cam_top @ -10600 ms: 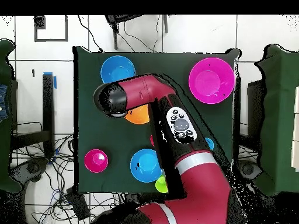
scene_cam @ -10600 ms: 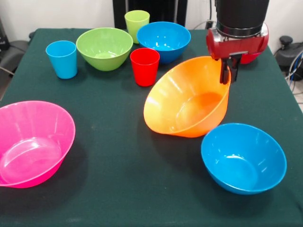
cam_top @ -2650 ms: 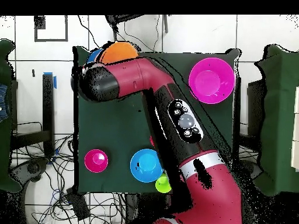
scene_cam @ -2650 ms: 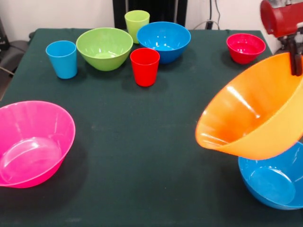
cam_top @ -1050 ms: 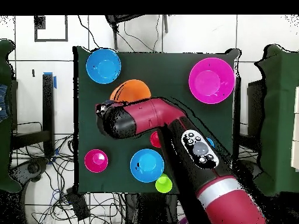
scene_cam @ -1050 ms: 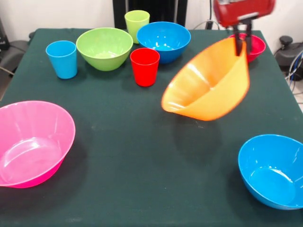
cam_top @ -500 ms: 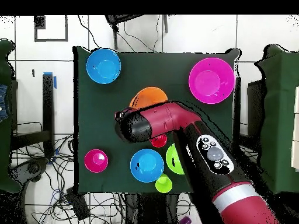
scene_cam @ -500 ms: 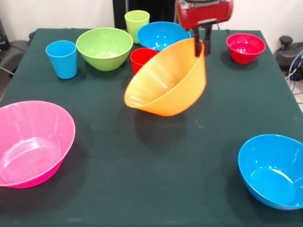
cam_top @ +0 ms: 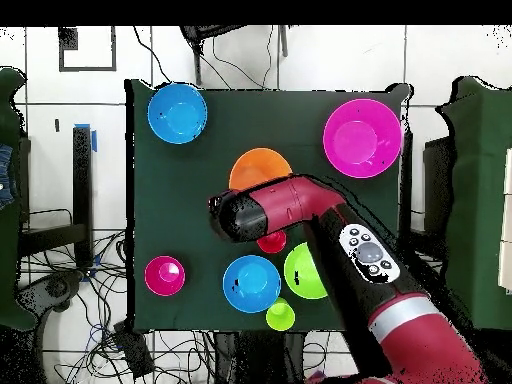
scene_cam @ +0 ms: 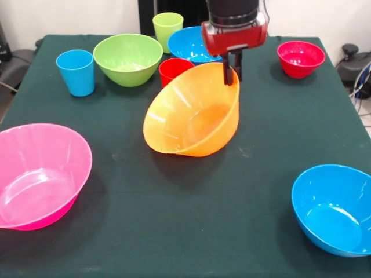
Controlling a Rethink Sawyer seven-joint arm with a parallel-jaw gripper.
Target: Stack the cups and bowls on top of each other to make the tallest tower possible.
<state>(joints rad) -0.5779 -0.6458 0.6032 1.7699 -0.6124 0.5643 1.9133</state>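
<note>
My gripper (scene_cam: 232,75) is shut on the far rim of the big orange bowl (scene_cam: 194,113), one finger inside and one outside. The bowl hangs tilted, mouth toward the camera, its low side at or just above the cloth in the table's middle. It also shows beside the arm (cam_top: 300,210) as the orange bowl (cam_top: 260,167). Behind it the red cup (scene_cam: 174,69) is half hidden. The light blue cup (scene_cam: 76,71), lime green cup (scene_cam: 167,26), green bowl (scene_cam: 127,58), far blue bowl (scene_cam: 188,43) and small red bowl (scene_cam: 300,58) stand along the back.
A large pink bowl (scene_cam: 37,174) sits at the front left and a second blue bowl (scene_cam: 330,208) at the front right corner. The dark green table (scene_cam: 174,231) ends close to both.
The gripper has carried the orange bowl from the right side toward the table's middle and lowered it, so it now covers part of the red cup. The front right blue bowl has shifted to the right; the other dishes have not moved.
</note>
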